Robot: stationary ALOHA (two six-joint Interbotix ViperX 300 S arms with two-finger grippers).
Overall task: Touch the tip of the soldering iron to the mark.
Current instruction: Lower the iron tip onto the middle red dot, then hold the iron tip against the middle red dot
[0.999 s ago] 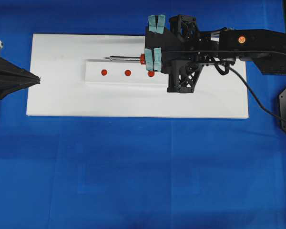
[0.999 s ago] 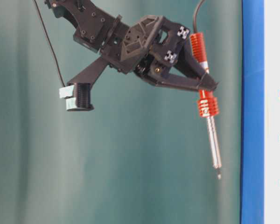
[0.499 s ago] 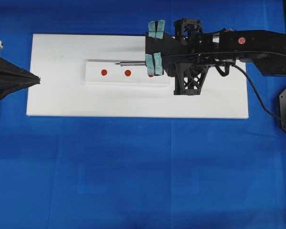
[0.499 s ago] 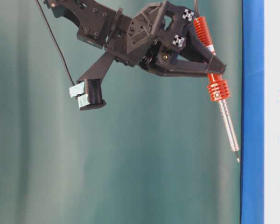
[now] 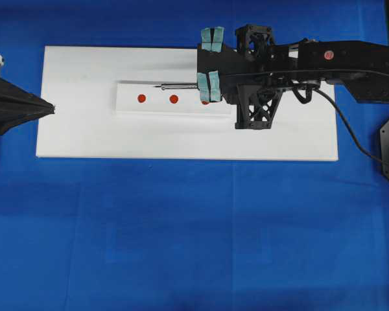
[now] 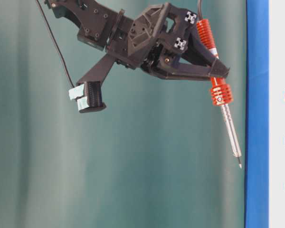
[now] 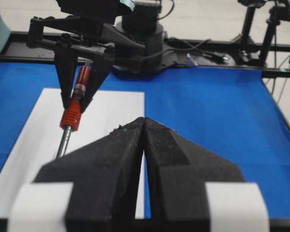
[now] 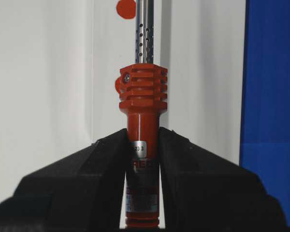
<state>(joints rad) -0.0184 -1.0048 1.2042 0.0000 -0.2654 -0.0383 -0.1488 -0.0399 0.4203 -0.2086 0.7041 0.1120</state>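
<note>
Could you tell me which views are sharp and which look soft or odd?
Overhead: even light, crisp; the soldering iron casts only a faint shadow on the white board. Table-level: turned sideways, board at the right edge, teal backdrop soft. Left wrist: the left gripper looms large and blurred. Right wrist: the handle in the right gripper is sharp.

A blue cloth (image 5: 181, 246) covers the worktop. On it lies a white board (image 5: 78, 129), with a smaller raised white strip (image 5: 155, 107) near its middle. A teal curtain (image 6: 133, 180) hangs behind.
</note>
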